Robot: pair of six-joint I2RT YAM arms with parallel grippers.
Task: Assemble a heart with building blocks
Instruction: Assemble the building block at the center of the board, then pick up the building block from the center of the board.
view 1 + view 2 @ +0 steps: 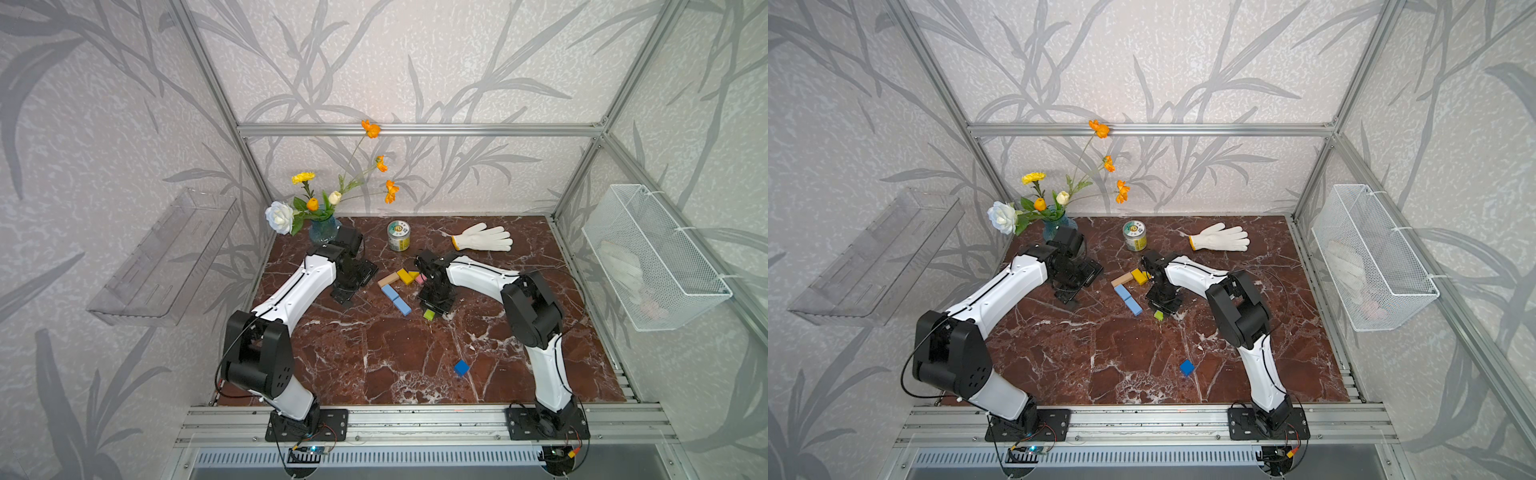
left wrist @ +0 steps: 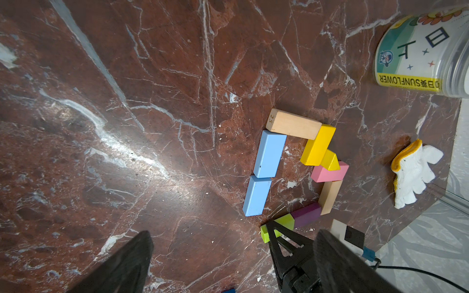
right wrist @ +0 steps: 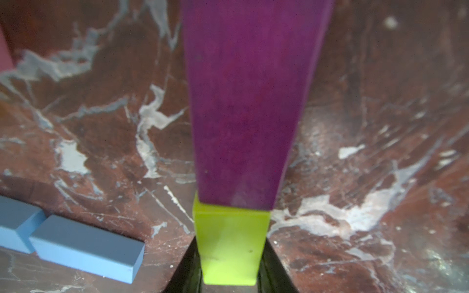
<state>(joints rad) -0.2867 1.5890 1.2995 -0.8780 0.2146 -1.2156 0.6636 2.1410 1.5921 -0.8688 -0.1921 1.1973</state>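
Leaf-patterned grey wallpaper (image 1: 415,62) and aluminium framing (image 1: 415,129) enclose a glossy red-brown, white-veined marble tabletop (image 1: 395,353). A clear plastic shelf (image 1: 166,257) hangs at left. The left gripper (image 2: 233,234) gapes wide, empty. Mid-table lies the unfinished heart (image 2: 330,173), matte rectangular blocks (image 2: 269,154) laid end to end. The right gripper (image 3: 229,266) straddles the lime green block (image 3: 228,241) abutting the purple block (image 3: 248,101); whether it squeezes, I cannot tell. A dark blue cube (image 1: 461,368) sits well apart. A white wire basket (image 1: 656,257) hangs at right.

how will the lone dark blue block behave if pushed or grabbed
The dark blue block looks small, solid and flat-faced: probably stiff, light, unlikely to roll. On the glossy marble table it may slide or twist when pushed.
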